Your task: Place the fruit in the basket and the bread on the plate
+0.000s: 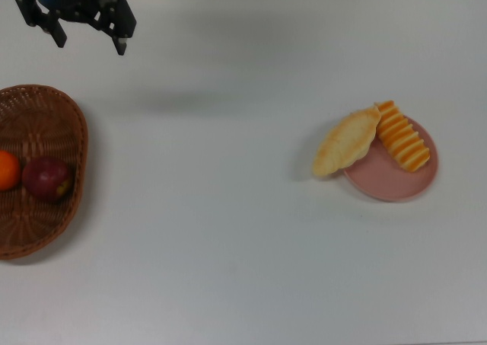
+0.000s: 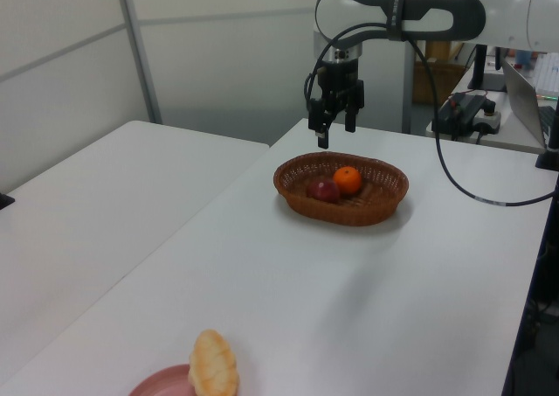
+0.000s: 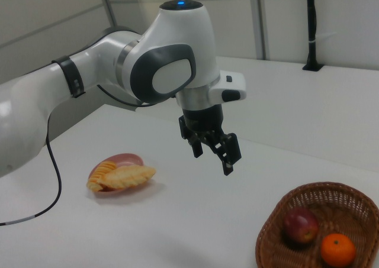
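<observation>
The gripper (image 1: pixel 89 38) hangs empty with fingers spread, above the table's far edge. The apple (image 1: pixel 48 179) and mandarin (image 1: pixel 7 170) lie in the basket (image 1: pixel 65 120). The top and right views show the roll (image 1: pixel 403 136) mostly on the plate (image 1: pixel 396 181); the pastry (image 1: pixel 346 141) overhangs the top view's left rim.

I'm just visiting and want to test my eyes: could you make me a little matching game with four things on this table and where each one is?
Things:
1. mandarin
2. ridged roll
3. croissant-like pastry
4. gripper

Places:
A. hanging in the air, holding nothing, fingers apart
B. lying mostly on the pink plate
C. in the wicker basket beside the dark red apple
D. half on the plate's rim, half over the table

Pairs: 1-C, 2-B, 3-D, 4-A
</observation>
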Robot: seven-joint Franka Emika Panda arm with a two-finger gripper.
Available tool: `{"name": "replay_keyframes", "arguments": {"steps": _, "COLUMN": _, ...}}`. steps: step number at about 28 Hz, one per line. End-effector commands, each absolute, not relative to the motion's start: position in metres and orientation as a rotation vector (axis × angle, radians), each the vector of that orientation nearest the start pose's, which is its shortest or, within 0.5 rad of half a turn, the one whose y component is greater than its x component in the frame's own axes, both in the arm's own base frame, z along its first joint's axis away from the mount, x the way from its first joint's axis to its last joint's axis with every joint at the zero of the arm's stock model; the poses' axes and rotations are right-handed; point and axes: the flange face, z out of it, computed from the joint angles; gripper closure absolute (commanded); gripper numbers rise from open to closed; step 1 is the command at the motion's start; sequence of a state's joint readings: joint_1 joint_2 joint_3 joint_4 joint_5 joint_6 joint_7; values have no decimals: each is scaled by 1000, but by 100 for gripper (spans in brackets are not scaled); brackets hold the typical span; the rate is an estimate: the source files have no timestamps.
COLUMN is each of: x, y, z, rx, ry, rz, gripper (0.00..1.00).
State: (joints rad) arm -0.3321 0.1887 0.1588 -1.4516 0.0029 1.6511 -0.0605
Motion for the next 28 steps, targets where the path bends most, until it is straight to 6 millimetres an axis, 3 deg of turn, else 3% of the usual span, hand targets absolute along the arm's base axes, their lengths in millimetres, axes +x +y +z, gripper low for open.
{"name": "replay_keyframes", "arguments": {"steps": 1, "x": 603, "y": -108, "z": 577, "rx": -3105, "ry": 169, "rz": 1, "gripper": 0}}
{"name": "replay_keyframes", "arguments": {"steps": 19, "x": 597, "y": -128, "z": 568, "rx": -3210, "ry": 194, "rz": 83, "gripper": 0}}
{"name": "replay_keyframes", "arguments": {"steps": 28, "x": 603, "y": -125, "z": 558, "rx": -3203, "ry": 168, "rz": 103, "gripper": 0}}
